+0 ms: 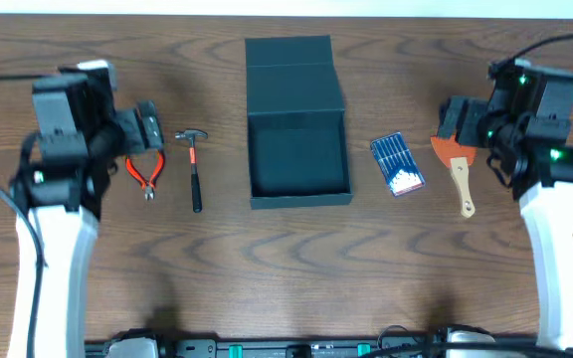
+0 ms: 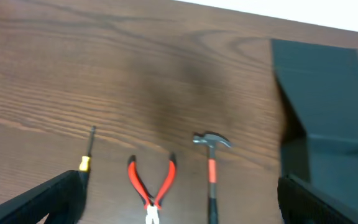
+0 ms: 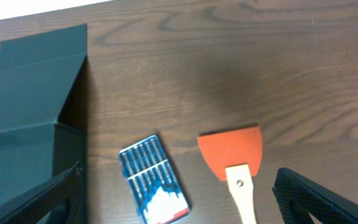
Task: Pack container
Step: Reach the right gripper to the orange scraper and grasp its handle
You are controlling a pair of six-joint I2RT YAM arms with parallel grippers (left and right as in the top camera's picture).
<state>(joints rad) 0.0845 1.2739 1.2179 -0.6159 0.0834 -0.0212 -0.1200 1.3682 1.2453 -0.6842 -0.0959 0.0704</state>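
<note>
The dark teal-black container (image 1: 299,200) stands open in the middle of the table with its flap lid (image 1: 288,62) folded back, and its inside is bare. It also shows in the left wrist view (image 2: 328,93) and the right wrist view (image 3: 30,87). My left gripper (image 1: 143,129) is open and empty above the red pliers (image 1: 145,171); its fingers (image 2: 179,208) frame the pliers (image 2: 152,183) and the hammer (image 2: 212,168). My right gripper (image 1: 460,119) is open and empty; its fingers (image 3: 179,202) frame a blue screwdriver set (image 3: 154,180) and an orange scraper (image 3: 232,152).
The hammer (image 1: 194,169) lies left of the container. The blue set (image 1: 397,164) and the wooden-handled scraper (image 1: 456,164) lie to its right. A small yellow-handled screwdriver (image 2: 87,152) lies left of the pliers, hidden under my left arm in the overhead view.
</note>
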